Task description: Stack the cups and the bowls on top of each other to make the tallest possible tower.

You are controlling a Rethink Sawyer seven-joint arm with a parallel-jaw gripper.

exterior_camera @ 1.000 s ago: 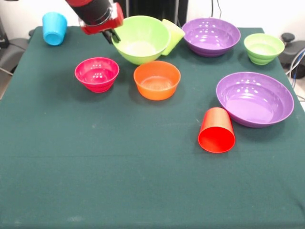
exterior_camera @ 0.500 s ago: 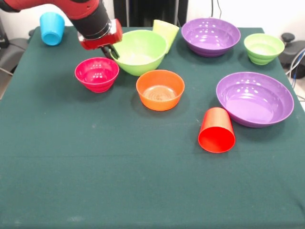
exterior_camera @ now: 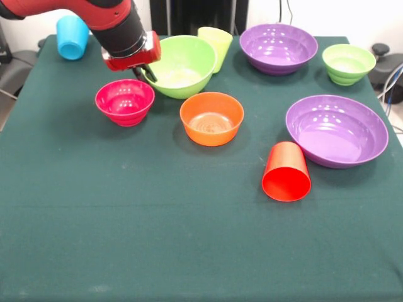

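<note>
Low centre-right, the red cup (exterior_camera: 286, 172) lies tipped; mid-frame sits the orange bowl (exterior_camera: 211, 118). Upper left, the gripper (exterior_camera: 144, 72) pinches the large green bowl (exterior_camera: 182, 66) by its rim, tilted. Next, I reckon: carry it onto the orange one.

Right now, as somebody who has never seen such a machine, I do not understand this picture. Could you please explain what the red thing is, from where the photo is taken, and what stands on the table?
The red and black thing is a robot arm; its gripper is at the rim of the large lime green plastic bowl and seems to grip it. The camera looks across the green-clothed table towards the robot. On the cloth stand a pink plastic bowl, an orange plastic bowl, two purple plastic bowls and a small green plastic bowl. A red plastic cup lies on its side, a sky blue plastic cup lies far back, and a lime green plastic cup is behind the large bowl.
</note>
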